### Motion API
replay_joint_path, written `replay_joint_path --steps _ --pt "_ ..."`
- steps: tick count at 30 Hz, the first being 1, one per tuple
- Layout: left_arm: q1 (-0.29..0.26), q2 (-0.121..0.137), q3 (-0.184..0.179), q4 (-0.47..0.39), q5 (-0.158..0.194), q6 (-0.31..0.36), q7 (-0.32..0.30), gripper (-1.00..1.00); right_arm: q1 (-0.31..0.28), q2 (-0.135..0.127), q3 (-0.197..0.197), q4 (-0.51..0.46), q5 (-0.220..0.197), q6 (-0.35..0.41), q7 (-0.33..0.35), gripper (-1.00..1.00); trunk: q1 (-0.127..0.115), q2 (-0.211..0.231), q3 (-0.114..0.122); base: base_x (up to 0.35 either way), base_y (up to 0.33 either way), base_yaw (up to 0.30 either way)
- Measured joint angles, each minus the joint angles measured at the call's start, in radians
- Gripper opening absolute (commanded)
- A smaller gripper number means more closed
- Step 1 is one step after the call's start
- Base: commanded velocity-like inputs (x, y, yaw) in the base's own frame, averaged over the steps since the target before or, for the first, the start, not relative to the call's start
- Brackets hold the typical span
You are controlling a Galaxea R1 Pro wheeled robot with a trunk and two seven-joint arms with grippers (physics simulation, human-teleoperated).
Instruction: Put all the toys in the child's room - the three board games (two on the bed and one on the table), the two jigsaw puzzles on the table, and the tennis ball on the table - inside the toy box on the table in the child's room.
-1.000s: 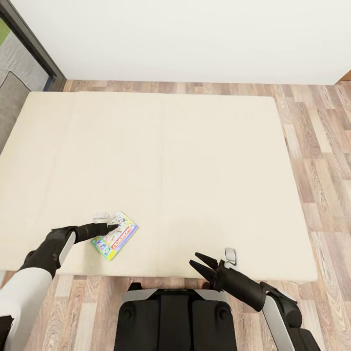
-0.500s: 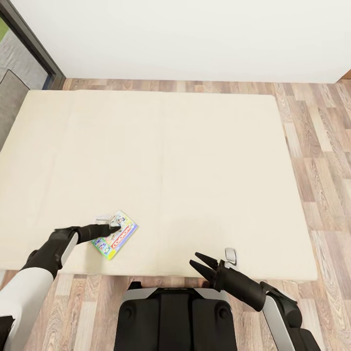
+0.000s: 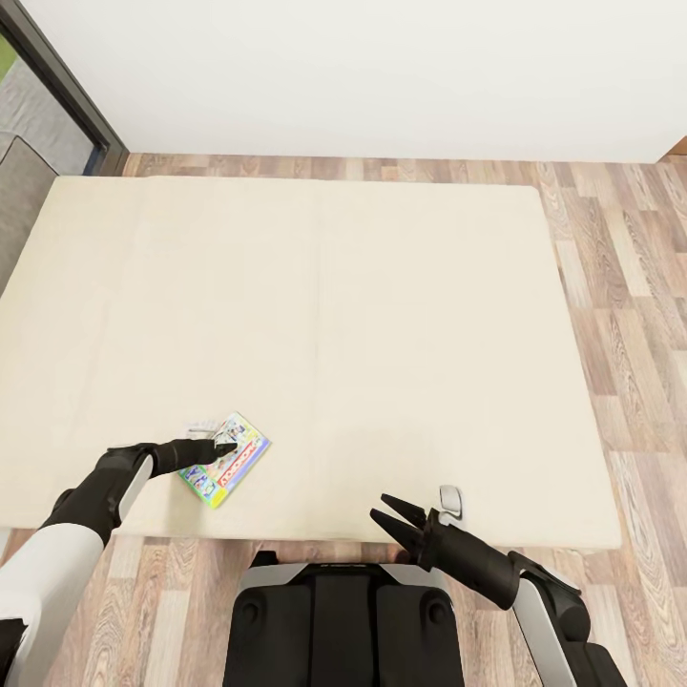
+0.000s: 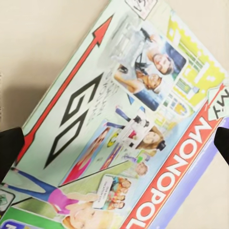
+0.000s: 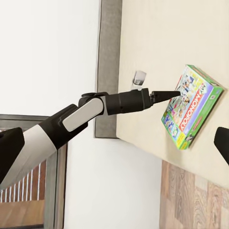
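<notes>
The Monopoly board game (image 3: pixel 224 459) is being shown lying flat on the cream bed (image 3: pixel 382 315), near the bed's edge closest to the robot, with its printed lid facing up. The left pincer (image 3: pixel 223 442) is being held directly over the box, its dark fingers reaching across the box's far corner; whether the tips are touching the lid cannot be told. In the left wrist view the Monopoly board game (image 4: pixel 124 124) is being seen close up between the two dark fingertips (image 4: pixel 10 145), which are standing wide apart at opposite edges of the picture and are not being closed on anything. In the right wrist view the left pincer (image 5: pixel 174 94) is being seen as a thin dark point meeting the top of the green-edged box (image 5: pixel 191 107), with a small pale item (image 5: pixel 139 77) lying on the bed just behind the pincer. The right pincer (image 3: pixel 389 510) is being held well apart from the box, at the bed's near edge, with its fingers spread and nothing between them; a small grey-white object (image 3: pixel 450 498) is lying on the bed just beside it. The wood-plank floor (image 3: pixel 620 248) and a white wall (image 3: pixel 382 67) are being shown beyond the bed.
</notes>
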Motion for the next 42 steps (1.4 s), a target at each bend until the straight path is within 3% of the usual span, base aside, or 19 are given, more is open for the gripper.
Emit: replay_joint_path --steps 31,42 --pt "0.002 0.007 0.010 0.007 -0.018 -0.004 0.004 1.00 0.000 0.000 0.003 0.000 0.002 -0.003 0.000 1.00 0.000 0.000 0.010 0.000 0.000 -0.019" --pt "0.002 0.041 0.014 0.007 -0.017 -0.002 0.007 1.00 0.000 0.000 0.003 0.000 0.002 -0.003 0.000 1.00 0.000 0.000 0.010 0.000 0.000 0.000"
